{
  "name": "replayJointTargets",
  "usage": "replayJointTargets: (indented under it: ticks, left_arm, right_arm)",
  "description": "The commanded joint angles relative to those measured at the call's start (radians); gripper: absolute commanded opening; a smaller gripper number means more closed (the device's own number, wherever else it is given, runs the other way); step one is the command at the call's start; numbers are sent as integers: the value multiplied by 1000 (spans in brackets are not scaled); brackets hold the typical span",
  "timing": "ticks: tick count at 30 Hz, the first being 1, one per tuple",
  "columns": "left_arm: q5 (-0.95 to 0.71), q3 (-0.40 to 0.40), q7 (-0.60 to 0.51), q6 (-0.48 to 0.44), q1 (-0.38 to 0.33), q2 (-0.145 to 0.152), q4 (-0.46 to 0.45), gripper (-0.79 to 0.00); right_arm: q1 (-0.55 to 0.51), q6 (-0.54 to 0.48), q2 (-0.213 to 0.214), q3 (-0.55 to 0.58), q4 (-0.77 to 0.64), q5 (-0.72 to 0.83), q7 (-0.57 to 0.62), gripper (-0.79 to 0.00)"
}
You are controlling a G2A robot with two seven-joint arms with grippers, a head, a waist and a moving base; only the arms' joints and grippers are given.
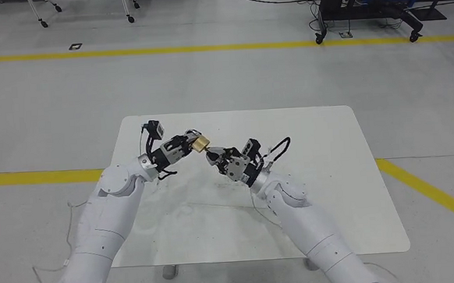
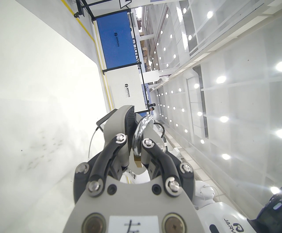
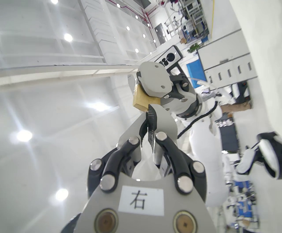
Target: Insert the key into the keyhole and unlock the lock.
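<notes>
Brass catches the eye first: the lock (image 1: 200, 144) is up in the air over the middle-left part of the white worktop (image 1: 320, 136), resting on nothing but the fingers that hold it. The left end effector (image 2: 140, 125) is clenched on it. In that arm's wrist view the silver shackle (image 2: 142, 129) sits between the two pads, with a sliver of brass showing nearer the wrist.

The right end effector (image 3: 150, 113) faces the lock from the other side. Its tips are right at the edge of the brass body, touching it or just short of it; I cannot tell which. Its fingers (image 3: 164, 123) are squeezed together, with only a thin dark sliver between the pads. Whether that sliver is the key I cannot make out, so all I can say is that this end effector is clamped tight.

From above, the two arms meet almost tip to tip, the left one coming in from the near-left of the worktop and the right one from the near-right, with the lock between them.

Past the worktop a yellow line (image 1: 206, 47) runs across the grey floor, and a black wheeled frame (image 1: 367, 12) stands in the far right corner of the room.
</notes>
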Motion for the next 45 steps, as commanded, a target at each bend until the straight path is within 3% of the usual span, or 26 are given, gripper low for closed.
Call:
replayJointTargets:
  ticks: [1, 3, 5, 8, 9, 10, 14, 16, 17, 19, 21, 22, 24, 25, 26, 28, 35, 39, 42, 45]
  left_arm:
    - [5, 4, 4, 13, -2, 0, 3, -785]
    - [13, 6, 16, 26, -5, -1, 7, -785]
    - [26, 11, 20, 42, -8, -1, 11, -785]
    - [108, 36, 40, 82, -16, 0, 25, -785]
    - [152, 51, 52, 91, -20, 0, 24, -785]
    - [200, 68, 67, 96, -22, -1, 23, -785]
    - [363, 139, 128, 107, -30, -9, 13, -785]
    - [409, 175, 140, 133, -36, -16, 21, -785]
    - [436, 195, 142, 147, -43, -20, 25, -680]
    - [469, 226, 138, 170, -55, -27, 41, -680]
    - [491, 249, 136, 189, -71, -34, 63, -625]
    - [526, 261, 157, 190, -78, -36, 73, -523]
    - [590, 289, 187, 195, -83, -41, 89, -394]
    - [610, 300, 189, 200, -85, -44, 93, -169]
    - [622, 308, 193, 202, -87, -46, 95, 0]
    - [615, 310, 198, 201, -87, -49, 95, 0]
    - [471, 199, 182, 77, -78, -31, 48, 0]
    - [510, 113, 199, -44, -32, 0, -81, 0]
    - [740, 28, 322, -167, 12, 34, -257, 0]
    - [1163, -95, 633, -292, 115, 67, -478, 0]
  right_arm:
    - [-16, -32, 3, -3, -29, -53, -22, -212]
    - [-27, -64, 9, -6, -53, -139, -35, -111]
    - [-37, -90, 19, 5, -76, -234, -63, -163]
    - [-77, -120, 41, 63, -133, -347, -82, -105]
    - [-96, -129, 51, 98, -157, -378, -82, -25]
    - [-118, -141, 60, 138, -187, -402, -96, 0]
    - [-237, -186, 88, 297, -350, -395, -141, 0]
    - [-237, -186, 88, 297, -350, -395, -141, 0]
    - [-237, -186, 88, 297, -350, -395, -141, 0]
    - [-237, -186, 88, 297, -350, -395, -141, 0]
    - [-237, -186, 88, 297, -350, -395, -141, 0]
    - [-237, -186, 88, 297, -350, -395, -141, 0]
    - [-237, -186, 88, 297, -350, -395, -141, 0]
    - [-237, -186, 88, 297, -350, -395, -141, 0]
    - [-237, -186, 88, 297, -350, -395, -141, 0]
    - [-237, -186, 88, 297, -350, -395, -141, 0]
    - [-237, -186, 88, 297, -350, -395, -141, 0]
    - [-228, -224, 88, 291, -354, -415, -156, 0]
    - [-217, -285, 92, 319, -375, -405, -159, 0]
    - [-214, -352, 101, 381, -424, -376, -124, 0]
